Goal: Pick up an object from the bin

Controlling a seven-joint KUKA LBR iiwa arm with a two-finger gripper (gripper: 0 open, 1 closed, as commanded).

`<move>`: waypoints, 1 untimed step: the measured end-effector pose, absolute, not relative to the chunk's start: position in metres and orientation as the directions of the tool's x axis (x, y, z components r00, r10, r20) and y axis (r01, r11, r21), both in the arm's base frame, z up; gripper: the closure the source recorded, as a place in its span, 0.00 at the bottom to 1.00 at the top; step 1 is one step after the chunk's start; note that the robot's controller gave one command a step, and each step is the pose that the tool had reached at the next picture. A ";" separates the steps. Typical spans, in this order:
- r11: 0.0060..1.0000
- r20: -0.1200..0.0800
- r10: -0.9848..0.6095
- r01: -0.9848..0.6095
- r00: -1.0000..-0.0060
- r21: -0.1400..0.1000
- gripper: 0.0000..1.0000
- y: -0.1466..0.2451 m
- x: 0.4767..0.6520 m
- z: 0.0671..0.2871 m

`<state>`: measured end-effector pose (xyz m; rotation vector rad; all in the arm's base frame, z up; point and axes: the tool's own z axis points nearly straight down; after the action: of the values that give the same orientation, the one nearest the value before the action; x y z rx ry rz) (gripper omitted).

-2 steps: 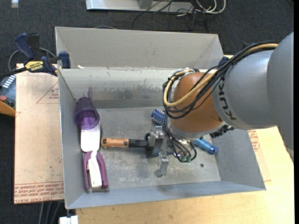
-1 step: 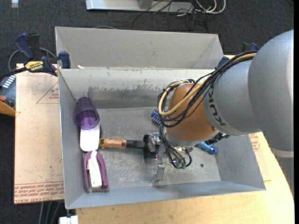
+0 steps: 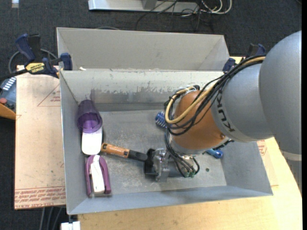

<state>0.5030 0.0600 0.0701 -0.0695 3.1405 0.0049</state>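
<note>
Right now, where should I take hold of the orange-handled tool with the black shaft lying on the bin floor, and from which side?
Probably the orange handle, from straight above, closing across its narrow width. It lies flat, running left to right, with bare floor on both long sides. Its black end lies by the gripper, and its left tip nears the purple-and-white bottle.

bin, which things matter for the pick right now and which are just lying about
In play: hand, at the black end of the orange-handled tool mid-bin.
Lying about: purple cup, white piece below it, purple-and-white stapler-like thing, all at the left; blue pieces by the arm.
</note>
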 end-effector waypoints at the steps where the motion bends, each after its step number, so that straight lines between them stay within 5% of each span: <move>1: 0.999 0.000 -0.044 -0.044 -0.999 0.003 1.00 0.060 0.503 0.070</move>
<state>0.5030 0.0599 0.0701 -0.0692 3.1405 0.0053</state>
